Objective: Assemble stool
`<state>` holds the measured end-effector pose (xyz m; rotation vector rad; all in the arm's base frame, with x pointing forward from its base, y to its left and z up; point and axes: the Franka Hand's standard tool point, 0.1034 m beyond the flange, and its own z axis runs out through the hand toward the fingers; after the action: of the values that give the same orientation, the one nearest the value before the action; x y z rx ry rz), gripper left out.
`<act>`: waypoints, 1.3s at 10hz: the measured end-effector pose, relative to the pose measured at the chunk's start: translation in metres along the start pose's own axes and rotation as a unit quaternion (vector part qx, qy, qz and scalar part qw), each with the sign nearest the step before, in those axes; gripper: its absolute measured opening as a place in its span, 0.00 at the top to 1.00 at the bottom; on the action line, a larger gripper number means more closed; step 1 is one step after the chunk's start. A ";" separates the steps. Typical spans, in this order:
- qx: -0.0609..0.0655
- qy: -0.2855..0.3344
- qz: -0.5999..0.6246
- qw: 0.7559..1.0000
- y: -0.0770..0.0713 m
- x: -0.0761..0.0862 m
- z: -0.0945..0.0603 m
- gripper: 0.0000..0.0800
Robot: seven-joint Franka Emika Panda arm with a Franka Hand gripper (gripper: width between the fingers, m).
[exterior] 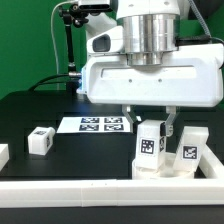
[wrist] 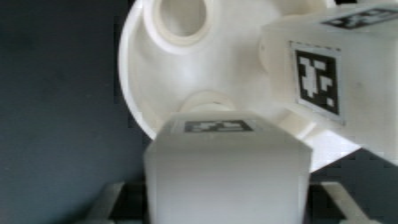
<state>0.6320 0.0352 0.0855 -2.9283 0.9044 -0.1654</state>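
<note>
- End effector (exterior: 150, 125) is stopped about half open on an upright stool leg (exterior: 150, 148), one finger on each side of it.
- Wrist view: seat disc (wrist: 160, 70) sits directly beyond the held leg's far end. I can't tell whether the leg is touching the seat or just above it.
- Second leg (exterior: 190, 152) stands just beside the end effector, over the same disc. Can't confirm it's fully seated.
- One open socket hole (wrist: 185, 20) shows in the seat, away from both legs.
- Third leg (exterior: 40, 141) lies loose on the surface, well apart from the end effector, past the marker board (exterior: 100, 124).
- My read: it's mid leg-mounting, fitting this leg into its socket, with roughly one more leg to go after it.
- Next move probably needs the leg axis square to the seat, then press and twist down, release and regrip as wrist travel runs out.
- Risk: cross-starting it, or bumping the neighbouring leg.
</note>
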 end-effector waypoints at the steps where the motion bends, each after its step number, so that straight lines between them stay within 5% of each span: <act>1: 0.005 -0.002 0.044 0.999 0.000 0.000 0.000 0.57; 13: 0.012 -0.019 0.395 0.919 -0.010 -0.006 0.000 0.57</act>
<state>0.6324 0.0467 0.0856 -2.2851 1.9406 -0.0624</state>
